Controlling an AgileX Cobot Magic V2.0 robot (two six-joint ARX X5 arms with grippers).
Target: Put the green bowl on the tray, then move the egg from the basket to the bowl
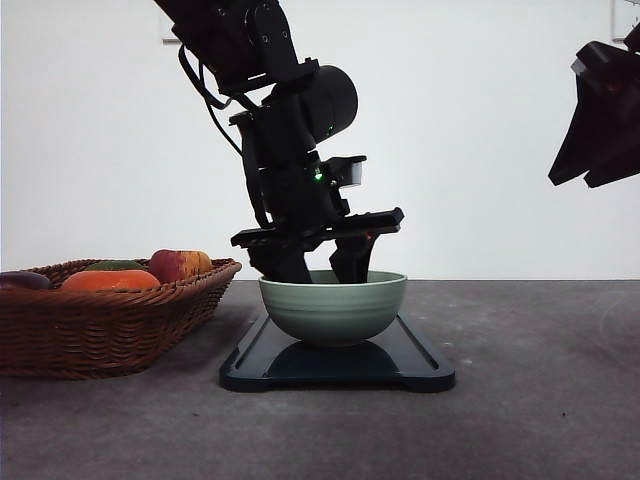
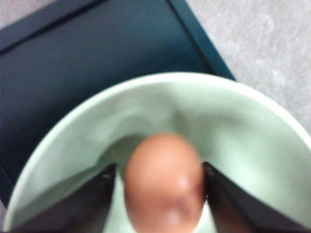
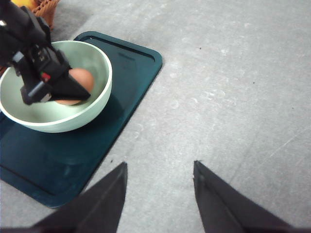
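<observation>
A dark tray (image 1: 420, 368) lay on a grey table (image 1: 540, 400), and a green bowl (image 1: 333, 310) sat on it, near the tray's middle as the front view showed. The left gripper (image 1: 318, 262) reached down into the bowl, its two black fingers (image 2: 92, 204) clamped on a brownish egg (image 2: 164, 187) — the egg was inside the bowl, low within its walls, though whether it touched the bowl's floor could not be told. In the right wrist view the egg (image 3: 77, 82) showed between the left gripper's fingers, inside the bowl (image 3: 73, 121) on the tray (image 3: 58, 170).

To the left, beside the tray, stood a wicker basket (image 1: 110, 320) with orange and red fruit (image 1: 150, 272) in it.

The right gripper (image 3: 158, 194) hung high at the right, well apart from the tray — its fingers were spread with nothing between them, bare table below.
</observation>
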